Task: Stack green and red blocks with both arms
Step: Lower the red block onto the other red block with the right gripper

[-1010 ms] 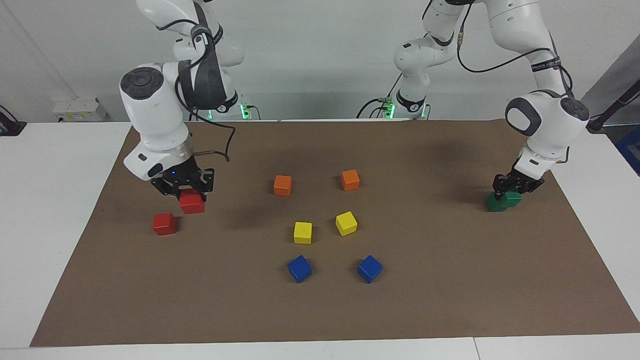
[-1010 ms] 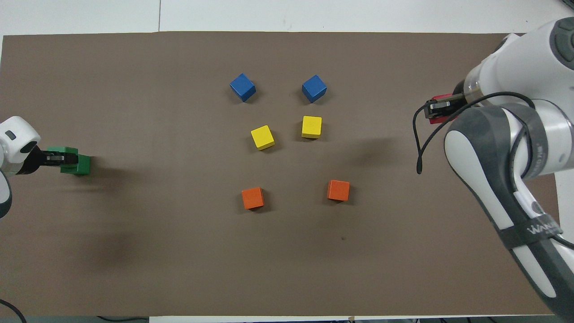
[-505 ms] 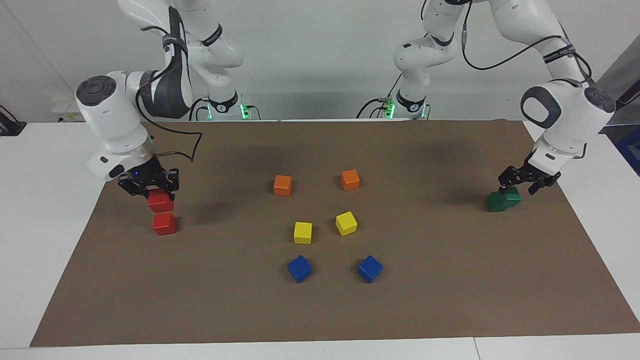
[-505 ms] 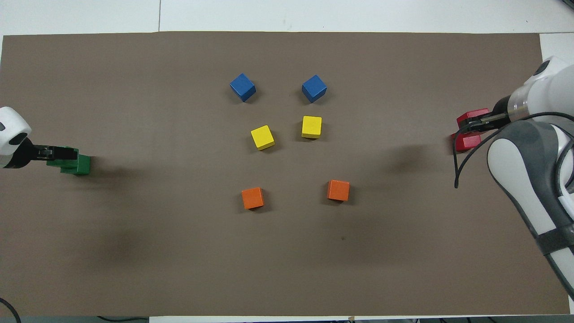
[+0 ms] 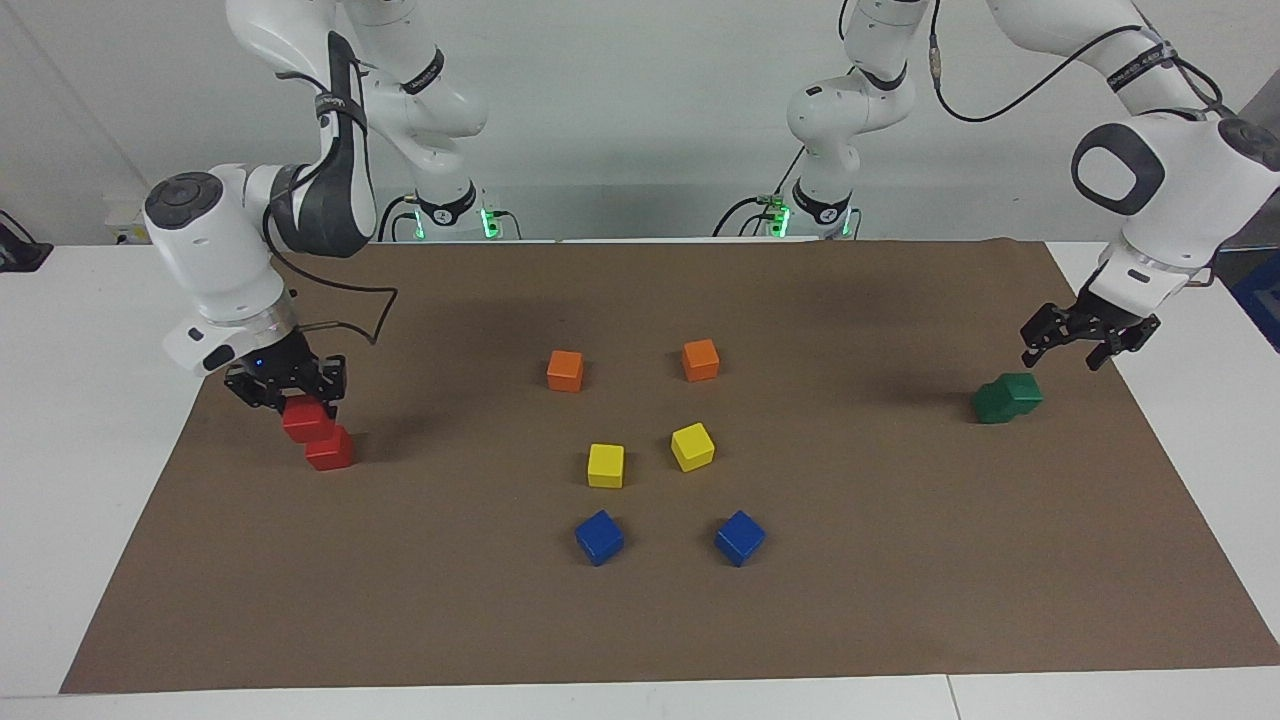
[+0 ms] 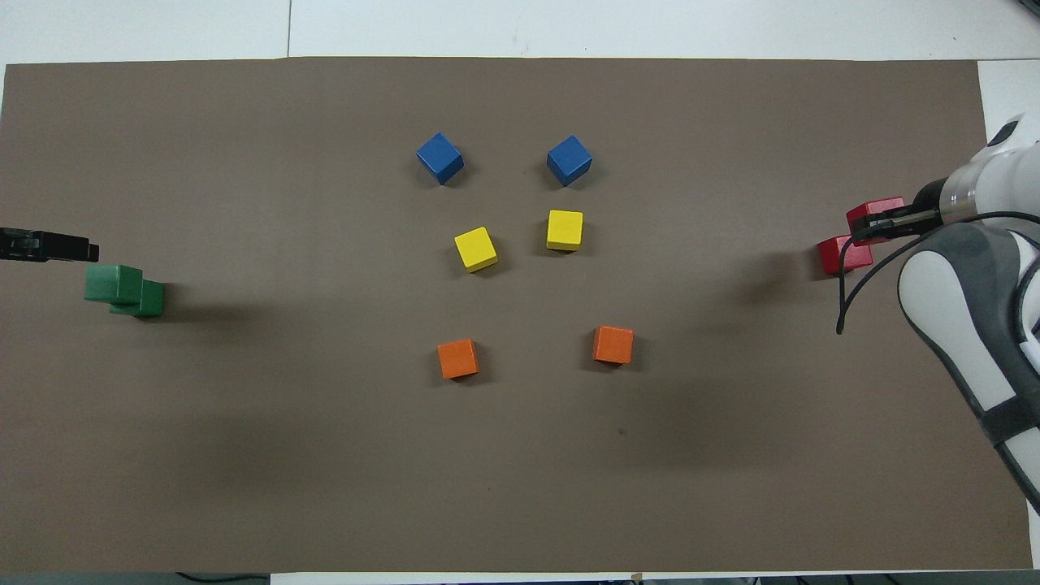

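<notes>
Two dark green cubes (image 5: pixel 1008 397) stand together near the left arm's end of the mat, the upper one (image 6: pixel 114 283) shifted off-centre on the lower one (image 6: pixel 149 299). My left gripper (image 5: pixel 1078 345) is open and empty, raised a little above and to the side of them; it also shows in the overhead view (image 6: pixel 50 245). My right gripper (image 5: pixel 287 388) is shut on a red cube (image 5: pixel 305 418) and holds it in the air above the second red cube (image 5: pixel 331 451), shifted toward the right arm's end. Both red cubes show in the overhead view (image 6: pixel 841 253).
Two orange cubes (image 5: pixel 565 370) (image 5: pixel 700 359), two yellow cubes (image 5: pixel 605 465) (image 5: pixel 692 446) and two blue cubes (image 5: pixel 598 537) (image 5: pixel 739 537) lie in pairs at the middle of the brown mat (image 5: pixel 900 600). White table (image 5: pixel 80 420) borders the mat at both ends.
My left gripper has opened, let go of the upper green cube and lifted away toward its end of the table. My right gripper has carried the red cube over the second red cube and lowered it.
</notes>
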Available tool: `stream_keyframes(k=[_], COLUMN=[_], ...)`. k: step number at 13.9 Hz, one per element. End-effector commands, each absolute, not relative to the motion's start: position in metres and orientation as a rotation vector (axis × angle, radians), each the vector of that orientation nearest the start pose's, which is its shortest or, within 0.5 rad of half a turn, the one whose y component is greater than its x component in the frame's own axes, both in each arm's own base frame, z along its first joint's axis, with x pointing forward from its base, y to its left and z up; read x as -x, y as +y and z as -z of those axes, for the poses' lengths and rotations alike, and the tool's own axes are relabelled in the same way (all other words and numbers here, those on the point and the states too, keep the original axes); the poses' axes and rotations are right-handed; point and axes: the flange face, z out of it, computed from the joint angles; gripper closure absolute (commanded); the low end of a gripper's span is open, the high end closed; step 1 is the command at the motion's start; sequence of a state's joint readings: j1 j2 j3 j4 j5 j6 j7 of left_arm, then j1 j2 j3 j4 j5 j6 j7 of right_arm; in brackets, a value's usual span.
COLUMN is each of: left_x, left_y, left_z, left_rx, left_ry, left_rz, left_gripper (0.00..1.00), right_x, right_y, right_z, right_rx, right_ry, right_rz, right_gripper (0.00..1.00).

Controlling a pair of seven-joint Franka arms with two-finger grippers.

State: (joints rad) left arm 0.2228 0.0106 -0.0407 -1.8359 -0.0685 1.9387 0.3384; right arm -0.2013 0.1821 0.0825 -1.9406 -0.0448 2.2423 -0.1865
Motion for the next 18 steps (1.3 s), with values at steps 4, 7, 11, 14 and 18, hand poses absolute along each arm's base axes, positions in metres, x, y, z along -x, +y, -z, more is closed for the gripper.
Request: stream_keyframes(k=[4,7,11,14,18], left_x=[-0.562,-0.557,-0.550,-0.547,-0.549], left_y=[0.053,0.041,0.029,0.028,0.015], left_z=[-0.584,-0.601,-0.609,-0.616,-0.617], left_rx=[3.171,3.173,3.149,3.151,3.144], left_ry=[0.008,-0.017,0.026,0.029,0.068], left_rz=[0.059,-0.023,-0.062,-0.076,-0.067], left_gripper=[0.00,0.00,0.00,0.00,0.00], right_x=[-0.604,-0.595,-0.583,-0.578,-0.576], right_y=[-0.083,-0.088,-0.089,-0.089,-0.090], right_z=[-0.387,-0.376,-0.365,-0.363,-0.359], right_rx=[3.153,3.155,3.154,3.155,3.154], right_ry=[-0.133,-0.123,-0.112,-0.110,-0.115], right_rz=[0.188,0.192,0.154,0.141,0.132], right_gripper=[1.00,1.00,1.00,1.00,1.00])
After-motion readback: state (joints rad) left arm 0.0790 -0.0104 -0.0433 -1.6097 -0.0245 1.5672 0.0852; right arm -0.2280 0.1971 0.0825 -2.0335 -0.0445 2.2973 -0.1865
